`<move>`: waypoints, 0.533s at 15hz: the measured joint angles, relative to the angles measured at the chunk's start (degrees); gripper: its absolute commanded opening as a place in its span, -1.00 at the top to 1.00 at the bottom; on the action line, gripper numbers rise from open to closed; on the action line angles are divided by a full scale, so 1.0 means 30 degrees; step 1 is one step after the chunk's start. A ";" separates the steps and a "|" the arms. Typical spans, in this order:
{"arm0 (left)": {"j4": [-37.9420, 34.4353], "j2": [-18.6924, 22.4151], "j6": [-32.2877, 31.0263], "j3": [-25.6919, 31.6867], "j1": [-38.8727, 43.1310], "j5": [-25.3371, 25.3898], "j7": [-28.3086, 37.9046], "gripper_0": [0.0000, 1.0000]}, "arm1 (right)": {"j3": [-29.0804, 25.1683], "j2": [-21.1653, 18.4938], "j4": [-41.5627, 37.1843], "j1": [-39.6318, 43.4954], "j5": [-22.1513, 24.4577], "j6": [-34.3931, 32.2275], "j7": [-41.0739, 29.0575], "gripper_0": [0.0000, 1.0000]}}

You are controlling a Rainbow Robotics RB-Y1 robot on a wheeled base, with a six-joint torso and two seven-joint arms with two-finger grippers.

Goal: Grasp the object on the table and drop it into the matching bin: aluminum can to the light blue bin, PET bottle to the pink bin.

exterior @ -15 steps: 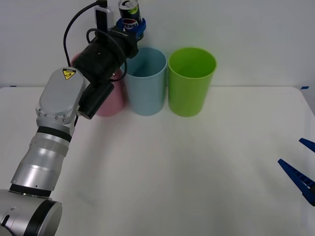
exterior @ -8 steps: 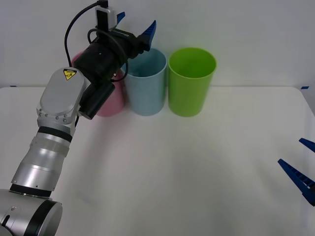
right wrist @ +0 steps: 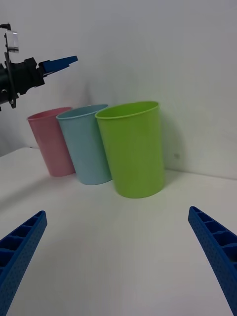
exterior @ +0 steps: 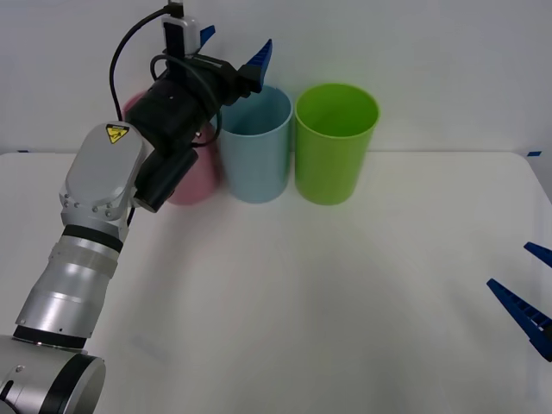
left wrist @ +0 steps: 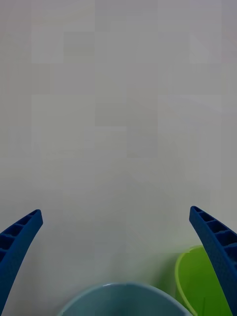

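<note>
Can: whereabouts cannot be told; not between either pair of fingers and not on the bare table (exterior: 302,302).

Light blue bin (exterior: 254,147): upright at the far edge of the table, middle of a row of three, open mouth up. Seen from the left wrist as a curved rim (left wrist: 123,298) directly beneath the fingers; inside of the bin only partly visible.

Pink bin (exterior: 194,177): upright, just left of the light blue one and touching or nearly touching it, largely hidden behind the left arm in the front view; plainer from the right wrist (right wrist: 49,143).

Green bin (exterior: 335,147): upright, just right of the light blue one, same size.

Left gripper (exterior: 237,43): raised above the light blue bin's rim, toward its left side, in front of the white wall (exterior: 414,52). Blue fingers (left wrist: 19,242) spread wide, nothing between them.

Right gripper (exterior: 509,266): low over the table's right edge, well apart from the bins, aimed at the row. Fingers (right wrist: 212,242) likewise spread wide and holding nothing.
</note>
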 measured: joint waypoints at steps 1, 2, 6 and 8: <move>-0.0004 0.0147 -0.0033 -0.0063 0.0104 0.0323 -0.0028 -1.00 | 0.0000 0.0000 0.0000 0.0000 0.0000 0.0000 -0.0001 -1.00; -0.0072 0.0347 -0.0052 -0.0159 0.0229 0.0719 -0.0058 -1.00 | 0.0000 0.0000 0.0000 0.0000 0.0000 0.0000 0.0000 -1.00; -0.0919 0.1139 -0.0025 -0.0531 0.1256 0.2308 -0.0175 -1.00 | 0.0000 0.0000 0.0000 0.0000 0.0000 0.0000 0.0000 -1.00; -0.1999 0.1381 -0.0002 -0.0512 0.2304 0.3011 -0.0197 -1.00 | 0.0000 0.0000 0.0000 0.0000 0.0000 0.0000 0.0001 -1.00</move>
